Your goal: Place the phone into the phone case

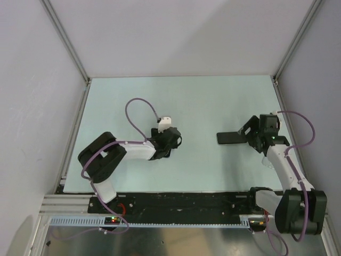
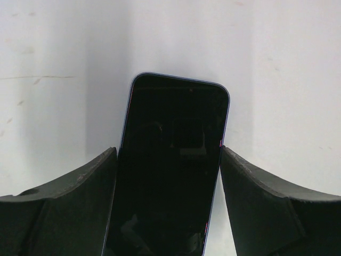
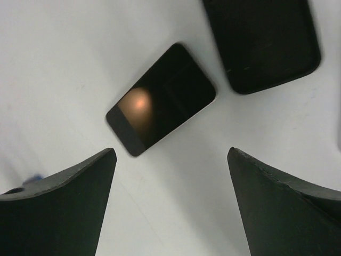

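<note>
Early stage by the look of it: phone [image 2: 176,122] is not yet in the phone case [image 3: 264,42]. Left gripper [image 2: 168,152] is clamped on the phone, pads touching both long edges, screen toward the wrist cam, top end poking out past the fingertips. Can't tell if it's lifted or lying on the desk [image 3: 53,64]. Top view puts this gripper well apart from the case, off to the case's left.

Right gripper [image 3: 171,151] hangs above the desk near the case, jaws wide, nothing btwn them. The case lies flat and is partly cut off by the frame edge. Which face is up can't be told. Just beside the case, not touching, is a glossy dark slab [image 3: 162,98] w/ an orange glint, poss. a 2nd handset, unclear.

Left to do, as judged: bring the phone over to the case, line it up w/ the opening, press it in. Right arm prob. steadies the case.
</note>
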`<state>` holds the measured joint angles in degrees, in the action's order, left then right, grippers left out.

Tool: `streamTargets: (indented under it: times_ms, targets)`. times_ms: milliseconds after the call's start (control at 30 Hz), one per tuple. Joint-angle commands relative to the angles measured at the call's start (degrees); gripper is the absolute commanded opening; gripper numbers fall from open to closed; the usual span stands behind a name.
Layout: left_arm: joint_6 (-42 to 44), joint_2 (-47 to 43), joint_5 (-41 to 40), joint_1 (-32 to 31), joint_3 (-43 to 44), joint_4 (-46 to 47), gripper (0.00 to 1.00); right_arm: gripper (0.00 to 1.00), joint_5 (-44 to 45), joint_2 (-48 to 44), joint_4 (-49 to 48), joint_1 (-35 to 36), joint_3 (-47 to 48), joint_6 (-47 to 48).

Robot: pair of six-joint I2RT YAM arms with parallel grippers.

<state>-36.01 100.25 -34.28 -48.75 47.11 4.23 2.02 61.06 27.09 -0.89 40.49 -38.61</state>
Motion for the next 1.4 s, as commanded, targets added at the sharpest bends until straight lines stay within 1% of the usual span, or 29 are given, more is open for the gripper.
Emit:
streamTargets:
  times_ms: [0, 100, 233, 333, 467, 600, 667, 733, 833, 967, 1067, 1367]
  targets:
    - [-8.98, -0.81, -2.51, 2.74, -3.44, -9.46, 0.69, 0.9, -0.56, 4.14, -3.29, -6.2, 0.33, 1.8]
    - [-11.0, -1.41, -1.61, 4.2, -3.74, -9.45, 0.69, 0.86, -0.64, 7.28, -4.12, -9.15, 0.58, 2.08]
    - [-12.26, -2.83, -0.68, 4.44, -3.74, -8.63, 0.76, 0.82, -0.56, 10.46, -3.85, -11.82, 1.55, 1.8]
    - [-12.34, -4.25, -0.15, 4.43, -4.3, -7.47, 0.84, 0.8, 1.05, 9.47, -2.25, -12.54, 2.58, 1.29]
    - [-11.98, -5.63, 0.05, 4.45, -4.96, -6.45, 0.91, 0.78, 4.22, 6.99, 0.21, -12.64, 4.27, 0.99]
    - [-11.57, -6.84, 0.79, 4.45, -5.44, -5.31, 0.95, 0.74, 7.46, 7.74, 3.01, -13.33, 6.53, 0.59]
    - [-11.09, -7.22, 1.37, 4.41, -5.4, -4.87, 0.95, 0.71, 7.31, 8.59, 2.14, -13.98, 7.23, 0.56]
    - [-10.57, -7.53, 1.77, 4.42, -5.29, -4.63, 0.96, 0.69, 5.39, 10.17, 0.45, -14.13, 8.46, 1.41]
    - [-9.85, -7.94, 2.61, 4.41, -5.05, -4.53, 0.96, 0.63, 4.19, 16.05, 0.66, -12.92, 12.72, 3.48]
    - [-9.12, -9.39, 2.82, 4.36, -4.97, -4.51, 0.96, 0.53, 5.51, 26.24, 3.34, -10.13, 20.33, 6.01]
    - [-8.25, -10.74, 2.87, 4.39, -4.74, -4.7, 0.96, 0.47, 5.9, 32.07, 4.54, -9.53, 24.2, 6.64]
    - [-7.53, -12.11, 3.18, 4.32, -3.66, -5.36, 0.96, 0.44, 5.65, 40.2, 5.14, -8.78, 29.09, 9.89]
